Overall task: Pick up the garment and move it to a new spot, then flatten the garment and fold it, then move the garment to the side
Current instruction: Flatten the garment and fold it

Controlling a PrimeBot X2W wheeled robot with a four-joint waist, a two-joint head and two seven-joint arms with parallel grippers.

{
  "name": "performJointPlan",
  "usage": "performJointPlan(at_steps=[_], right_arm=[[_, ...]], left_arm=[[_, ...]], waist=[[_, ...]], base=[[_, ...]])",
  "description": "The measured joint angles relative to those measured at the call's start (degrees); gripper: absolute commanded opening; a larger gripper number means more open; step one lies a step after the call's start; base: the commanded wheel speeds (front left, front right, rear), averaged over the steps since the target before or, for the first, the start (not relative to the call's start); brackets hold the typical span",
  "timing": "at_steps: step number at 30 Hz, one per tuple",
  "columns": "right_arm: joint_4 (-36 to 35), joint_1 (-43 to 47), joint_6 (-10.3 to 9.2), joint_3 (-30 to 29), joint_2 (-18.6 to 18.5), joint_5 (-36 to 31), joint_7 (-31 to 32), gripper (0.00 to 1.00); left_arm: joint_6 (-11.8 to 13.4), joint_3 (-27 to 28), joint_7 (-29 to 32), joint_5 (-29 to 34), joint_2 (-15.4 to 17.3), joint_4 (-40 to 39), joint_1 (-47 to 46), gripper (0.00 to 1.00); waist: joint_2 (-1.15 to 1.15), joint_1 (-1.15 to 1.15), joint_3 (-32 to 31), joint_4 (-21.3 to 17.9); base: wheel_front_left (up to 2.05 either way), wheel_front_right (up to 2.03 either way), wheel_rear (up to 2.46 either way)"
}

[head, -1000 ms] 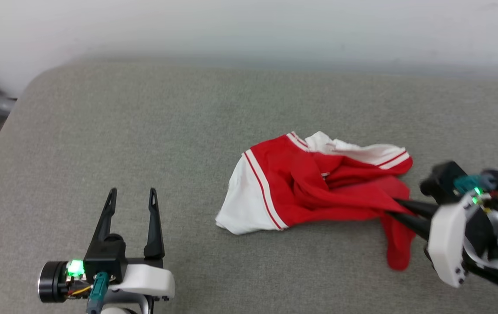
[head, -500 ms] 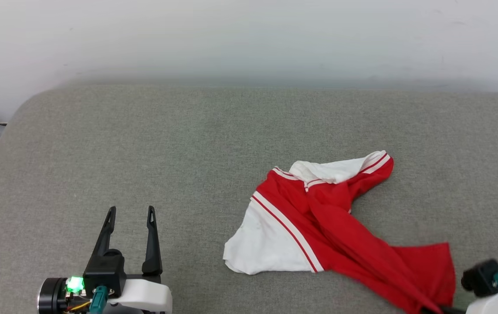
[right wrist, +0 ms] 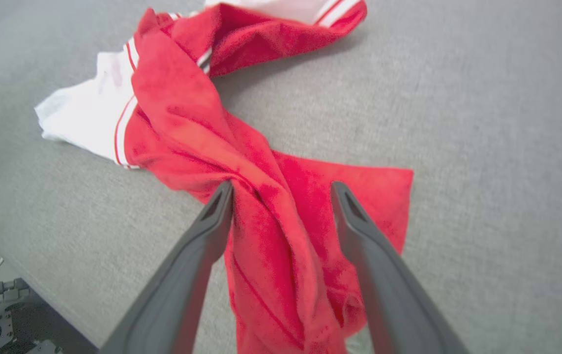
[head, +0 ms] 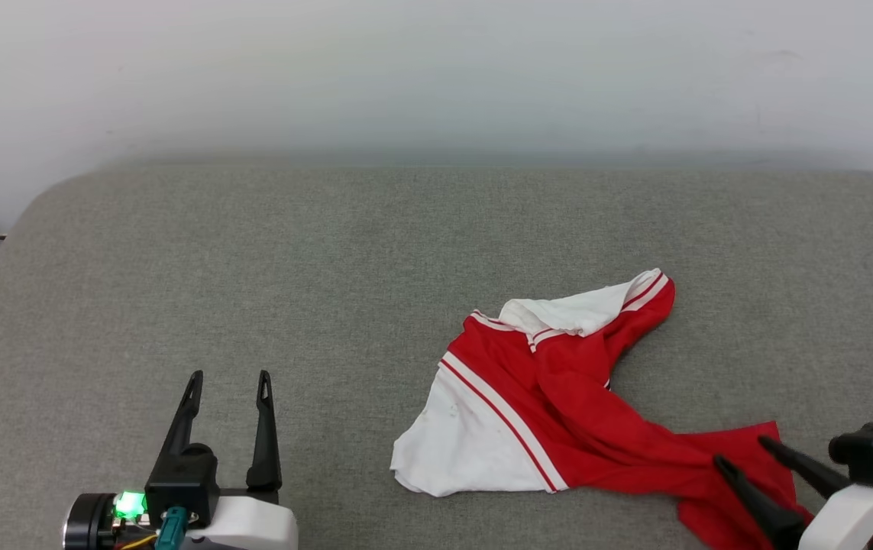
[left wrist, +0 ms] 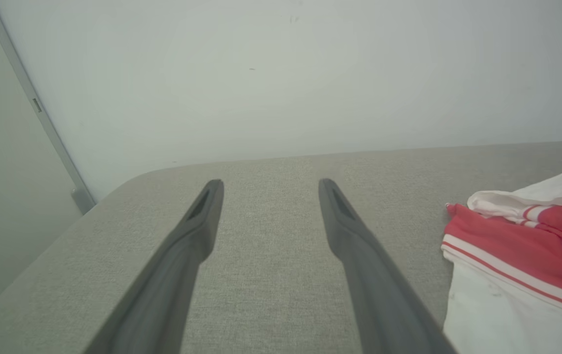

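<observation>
Garment point(head: 558, 405) lies crumpled and rope-twisted at the right front of the grey surface point(head: 253, 252), red tail near the front edge. Risks: the tail could slide off the edge, or a pinch on the bunched twist could grab several layers and make flattening harder. Right hand point(head: 741, 451) is spread wide, straddling the tail and gripping nothing. Left hand point(head: 230, 376) is spread, empty, well apart.

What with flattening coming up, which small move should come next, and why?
Probably reach the left gripper to the white sleeve of the bunched garment: it hangs open, apart from it, while the right gripper has open fingers straddling the twisted red end.
</observation>
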Motion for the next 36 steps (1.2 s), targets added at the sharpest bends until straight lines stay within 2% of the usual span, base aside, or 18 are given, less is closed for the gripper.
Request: performJointPlan(at_steps=[4, 8, 11, 12, 17, 21, 25, 32, 36], right_arm=[[-4.8, 1.4, 0.0, -7.5, 3.9, -4.9, -2.0, 1.0], [-10.7, 4.1, -0.01, -13.7, 8.8, -9.1, -2.4, 1.0], [-14.8, 5.4, -0.01, -17.4, 12.3, -13.1, -2.3, 1.0], [-17.0, 6.1, -0.01, -19.0, 14.8, -15.5, -2.4, 1.0], [-19.6, 6.9, -0.01, -21.3, 19.6, -20.1, -3.1, 1.0], [-19.5, 6.9, -0.01, -21.8, 21.8, -22.7, -4.3, 1.0], [-19.1, 6.8, -0.01, -21.6, 23.0, -24.3, -5.1, 1.0], [-17.6, 5.7, -0.01, -20.8, 23.8, -26.2, -6.5, 1.0], [-16.8, 4.7, -0.01, -20.3, 23.9, -26.9, -7.1, 1.0]], left_arm=[[-1.2, 0.7, 0.0, 0.0, 1.3, -0.4, -0.7, 1.0], [-3.6, 1.3, 0.0, -0.3, 3.3, -0.5, -3.6, 1.0], [-6.3, 1.3, 0.0, -0.6, 5.4, 0.2, -6.7, 1.0], [-8.4, 0.5, 0.5, -0.9, 6.7, 1.2, -9.1, 1.0], [-13.3, -1.5, 5.8, -1.6, 9.8, 2.8, -16.3, 1.0], [-15.9, -4.3, 12.0, -4.1, 11.5, 3.8, -21.3, 1.0], [-16.6, -9.1, 20.5, -8.4, 14.3, 4.8, -25.1, 1.0], [-16.8, -24.5, 38.0, -23.3, 21.6, 4.5, -30.8, 1.0], [-16.8, -32.3, 46.1, -31.6, 24.6, 4.7, -33.9, 1.0]], waist=[[0.0, 0.0, -0.6, -0.9], [0.0, 0.0, -0.8, -1.5], [0.0, 0.0, -0.6, -1.9], [0.0, 0.0, -0.2, -2.1], [0.0, 0.0, 1.0, -2.6], [0.0, 0.0, 2.0, -3.1], [0.0, 0.0, 3.0, -3.9], [0.0, 0.0, 4.8, -5.2], [0.0, 0.0, 5.9, -5.7]], base=[[0.0, 0.0, 0.0], [0.0, 0.0, 0.0], [0.0, 0.0, 0.0], [0.0, 0.0, 0.0], [0.0, 0.0, 0.0], [0.0, 0.0, 0.0], [0.0, 0.0, 0.0], [0.0, 0.0, 0.0], [0.0, 0.0, 0.0]])
